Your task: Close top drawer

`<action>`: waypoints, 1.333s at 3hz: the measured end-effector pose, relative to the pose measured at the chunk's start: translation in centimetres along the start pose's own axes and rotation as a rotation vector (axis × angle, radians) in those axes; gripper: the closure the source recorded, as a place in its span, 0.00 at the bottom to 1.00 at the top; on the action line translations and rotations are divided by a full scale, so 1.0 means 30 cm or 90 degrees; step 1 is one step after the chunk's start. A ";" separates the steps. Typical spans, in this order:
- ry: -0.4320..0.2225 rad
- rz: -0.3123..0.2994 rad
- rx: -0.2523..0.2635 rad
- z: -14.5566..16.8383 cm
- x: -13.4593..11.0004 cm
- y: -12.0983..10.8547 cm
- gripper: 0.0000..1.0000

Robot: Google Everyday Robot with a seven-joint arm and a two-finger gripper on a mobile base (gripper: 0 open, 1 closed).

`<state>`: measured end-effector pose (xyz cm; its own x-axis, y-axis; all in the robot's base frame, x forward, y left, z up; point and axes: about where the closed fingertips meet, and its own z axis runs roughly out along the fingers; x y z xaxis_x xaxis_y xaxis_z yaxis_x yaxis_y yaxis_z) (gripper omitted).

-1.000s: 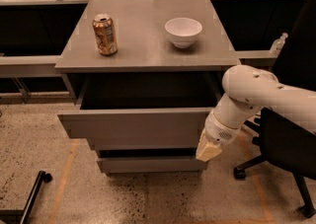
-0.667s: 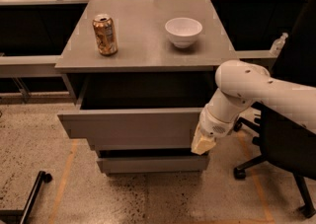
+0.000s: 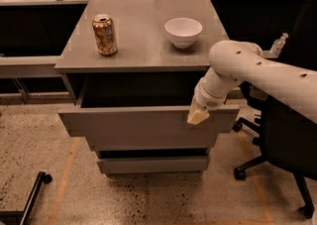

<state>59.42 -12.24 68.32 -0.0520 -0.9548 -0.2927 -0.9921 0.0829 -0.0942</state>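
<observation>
The top drawer (image 3: 133, 122) was open and stuck out from under the counter (image 3: 148, 6). It was wide and flat. Its long side ran from left to right. Its plain front faced out into the room, toward the floor space in front.

My claw (image 3: 198, 116) was at the right end of that front, right at its top edge. It pointed down and a bit to the left. It looked like it touched the front. Most of the front lay off to the left of it. I could not tell if my claw was open or closed. My white arm (image 3: 257, 70) reached in from the right.

On the counter stood a can (image 3: 105, 34) on the left and a white bowl (image 3: 183, 31) on the right, well apart. Two more drawer fronts (image 3: 153, 164) sat below the top drawer, further in. A black chair (image 3: 292, 135) was near them on the right.
</observation>
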 end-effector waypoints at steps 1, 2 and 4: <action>-0.001 -0.001 0.010 -0.004 -0.003 -0.015 0.59; -0.001 -0.002 0.008 0.002 -0.004 -0.012 0.35; -0.001 -0.003 0.004 0.013 -0.006 -0.007 0.00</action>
<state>59.69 -11.98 68.02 -0.0465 -0.9548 -0.2935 -0.9916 0.0796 -0.1018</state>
